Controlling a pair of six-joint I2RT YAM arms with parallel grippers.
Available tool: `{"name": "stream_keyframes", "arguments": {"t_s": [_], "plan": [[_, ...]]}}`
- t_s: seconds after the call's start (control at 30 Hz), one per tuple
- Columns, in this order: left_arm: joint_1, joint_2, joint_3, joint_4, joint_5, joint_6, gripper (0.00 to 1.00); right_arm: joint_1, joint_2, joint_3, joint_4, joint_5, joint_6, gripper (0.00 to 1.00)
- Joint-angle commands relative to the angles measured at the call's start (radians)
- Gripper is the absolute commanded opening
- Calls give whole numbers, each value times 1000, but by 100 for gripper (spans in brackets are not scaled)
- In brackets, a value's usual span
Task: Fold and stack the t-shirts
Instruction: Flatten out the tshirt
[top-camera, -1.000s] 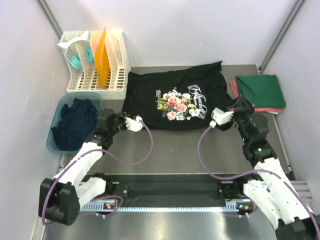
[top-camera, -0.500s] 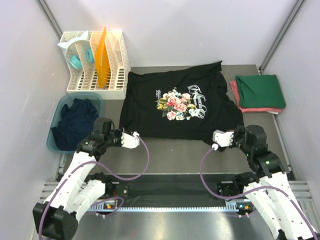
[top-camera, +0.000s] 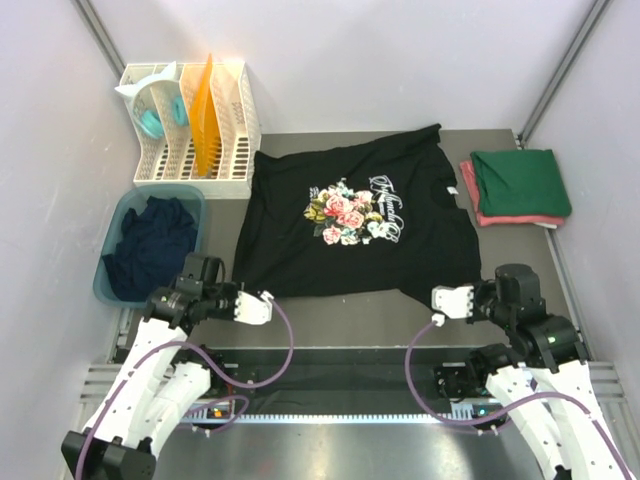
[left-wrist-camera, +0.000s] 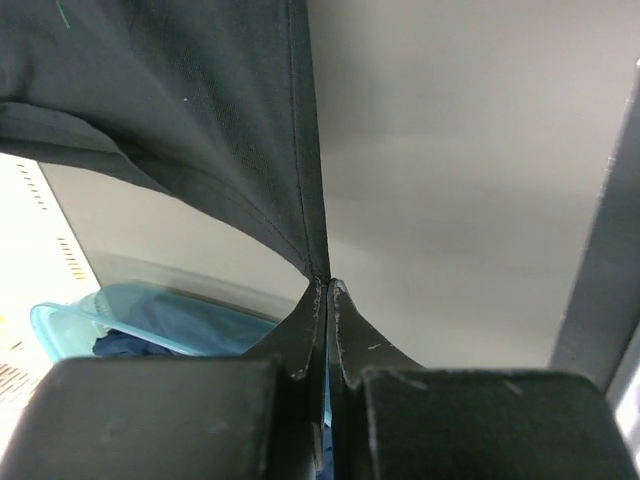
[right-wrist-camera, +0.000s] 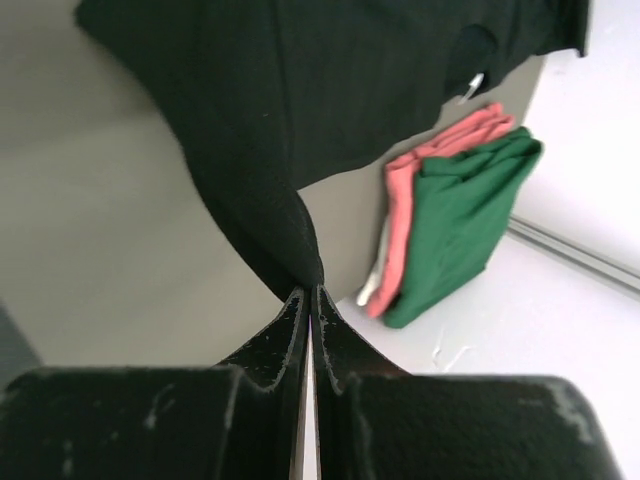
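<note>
A grey metal table (top-camera: 350, 320) carries a black t-shirt (top-camera: 300, 255), spread print-up across the centre of the frame. At right, a folded dark green t-shirt (top-camera: 520, 180) lies on a folded pinkish-red t-shirt (top-camera: 468, 185) resting on the tabletop. A white slotted rack (top-camera: 243, 120) stands upper left, a teal tub (top-camera: 103, 270) just below it.
</note>
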Motion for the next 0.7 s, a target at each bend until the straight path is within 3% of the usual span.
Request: {"name": "stream_keyframes", "arguments": {"t_s": [0.0,0.2,0.37,0.67], "plan": [[-1,-34,34,-109,33,26,0,13,-24,66,-124,-36,-7,0],[-1,-31,14,-75,19,31,0,13,-29,118,-226,-10,-34,0],[-1,-10,-15,9,2,23,0,11,-67,73,-185,66,-73,0],[-1,-7,-7,-73,30,64,0,11,-68,124,-314,36,-56,0]]}}
